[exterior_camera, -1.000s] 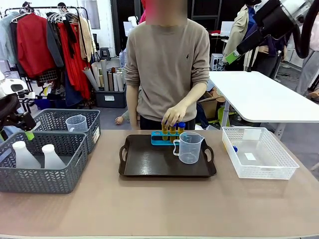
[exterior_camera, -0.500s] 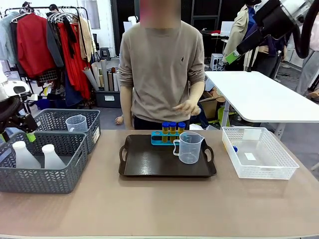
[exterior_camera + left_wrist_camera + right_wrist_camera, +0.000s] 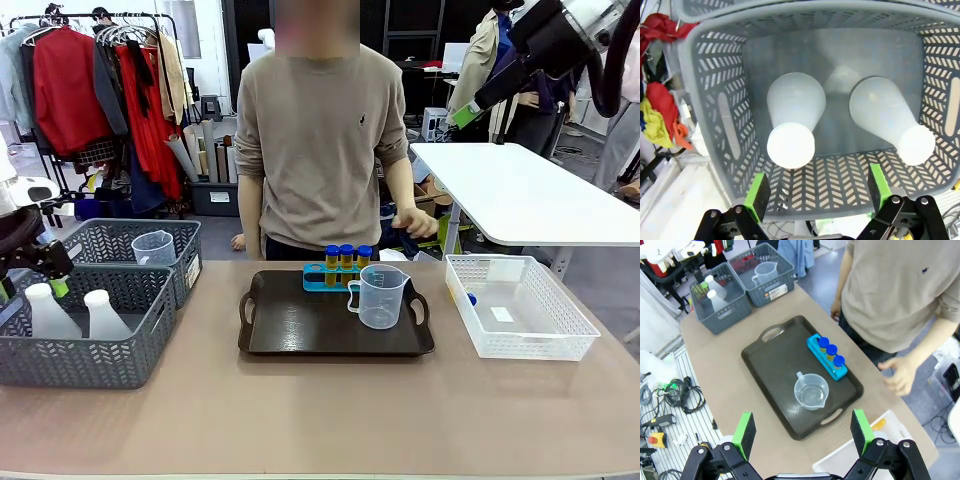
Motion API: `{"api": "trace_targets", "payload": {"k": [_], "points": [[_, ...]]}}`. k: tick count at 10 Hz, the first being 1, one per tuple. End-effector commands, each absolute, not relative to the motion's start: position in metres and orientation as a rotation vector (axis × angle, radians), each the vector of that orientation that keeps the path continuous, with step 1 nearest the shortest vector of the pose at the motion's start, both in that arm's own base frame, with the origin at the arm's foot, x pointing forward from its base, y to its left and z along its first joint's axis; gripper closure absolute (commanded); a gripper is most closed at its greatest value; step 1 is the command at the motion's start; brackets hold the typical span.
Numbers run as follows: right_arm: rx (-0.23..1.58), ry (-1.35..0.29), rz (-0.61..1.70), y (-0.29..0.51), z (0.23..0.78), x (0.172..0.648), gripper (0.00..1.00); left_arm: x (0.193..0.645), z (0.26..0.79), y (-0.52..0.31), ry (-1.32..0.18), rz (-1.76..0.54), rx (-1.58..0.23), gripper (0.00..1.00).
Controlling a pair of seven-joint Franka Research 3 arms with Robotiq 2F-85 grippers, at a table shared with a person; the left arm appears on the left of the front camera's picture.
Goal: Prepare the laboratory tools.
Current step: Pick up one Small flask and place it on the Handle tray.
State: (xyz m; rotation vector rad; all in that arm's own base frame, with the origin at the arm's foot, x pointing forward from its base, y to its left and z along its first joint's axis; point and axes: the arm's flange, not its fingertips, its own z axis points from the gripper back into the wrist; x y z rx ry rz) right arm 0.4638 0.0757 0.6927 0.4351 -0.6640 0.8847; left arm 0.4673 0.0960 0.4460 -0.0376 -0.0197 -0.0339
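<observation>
Now three tubes (image 3: 347,256) stand in a blue rack (image 3: 315,278) at the far edge of the tray (image 3: 290,325), with the beaker (image 3: 379,296) just in front of them. Two flasks (image 3: 795,107) sit in the near grey basket (image 3: 90,355); the left gripper (image 3: 818,191) is spread wide above them. The right gripper (image 3: 802,431) hangs wide, high over the table (image 3: 320,410).

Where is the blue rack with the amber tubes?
Front view: the blue rack stands mid-table at the far edge of the dark tray, behind the clear beaker.

Colours in front of you
You are seeing amber tubes (image 3: 346,263) wearing blue caps in a turquoise rack (image 3: 316,281) on a dark tray (image 3: 300,325), and white flasks (image 3: 47,315) showing against a grey herringbone-slotted basket (image 3: 90,355).
</observation>
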Motion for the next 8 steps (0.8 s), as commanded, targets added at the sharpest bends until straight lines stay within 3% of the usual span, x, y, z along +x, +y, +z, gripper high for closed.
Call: {"api": "trace_targets", "payload": {"k": [1, 3, 4, 8], "points": [[0.443, -0.665, 0.890, 0.0751, 0.6943, 0.4635, 0.00, 0.4652, 0.4335, 0.1066, -0.034, -0.028, -0.026, 0.00], [0.443, -0.665, 0.890, 0.0751, 0.6943, 0.4635, 0.00, 0.4664, 0.4292, 0.1120, -0.031, -0.029, -0.033, 0.00], [0.443, -0.665, 0.890, 0.0751, 0.6943, 0.4635, 0.00, 0.4680, 0.4269, 0.1128, -0.024, -0.030, -0.024, 0.10], [0.443, -0.665, 0.890, 0.0751, 0.6943, 0.4635, 0.00, 0.4681, 0.4270, 0.1122, -0.036, -0.043, -0.028, 0.89]]}}
